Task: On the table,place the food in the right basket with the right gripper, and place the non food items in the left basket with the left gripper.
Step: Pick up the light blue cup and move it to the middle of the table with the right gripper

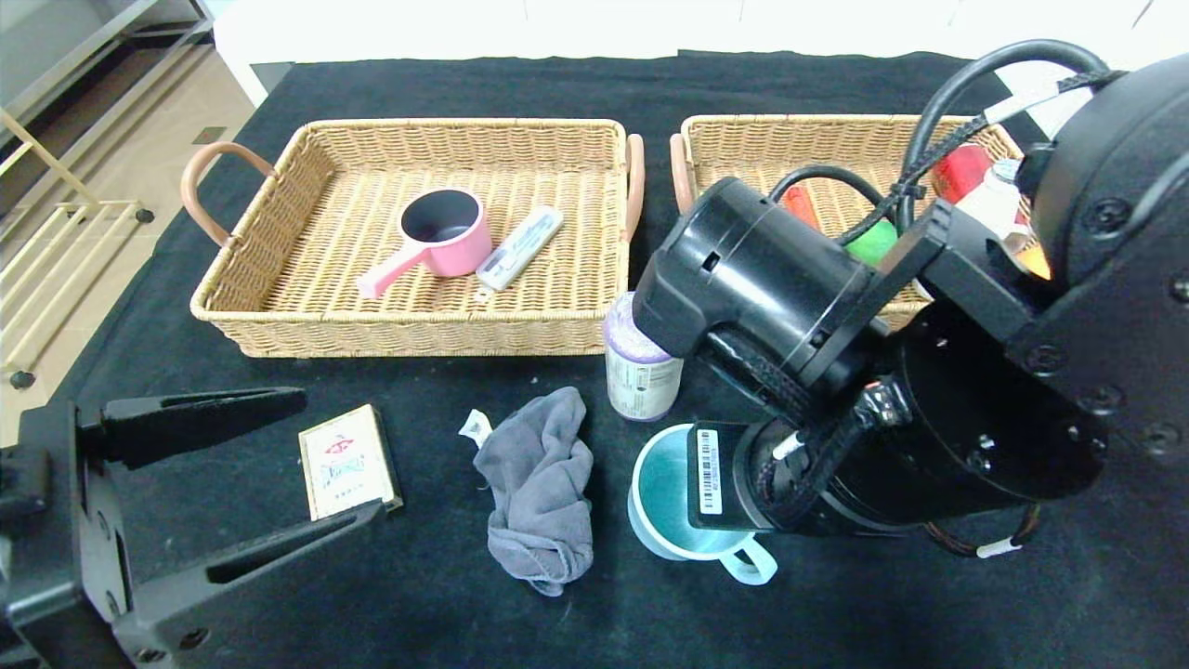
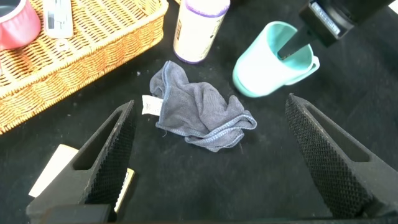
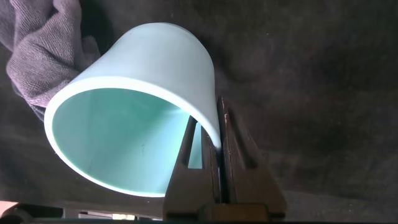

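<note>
The bulky black right arm hides most of the right wicker basket (image 1: 743, 139) and the right gripper (image 3: 217, 146), whose jaws pinch the pale mint cup's (image 3: 134, 118) wall, one inside. The left gripper (image 2: 211, 155) gapes wide, the crumpled grey cloth (image 2: 199, 112) lying between and beyond its jaws, a half-hidden card box (image 2: 53, 177) behind one finger.

The right arm (image 1: 929, 372) is glossy black, built of round housings with dark screws, looped black cables and a white barcode label (image 1: 709, 471). The left gripper (image 1: 269, 469) has long matte black fingers (image 2: 329, 155) with a knurled inner face.
</note>
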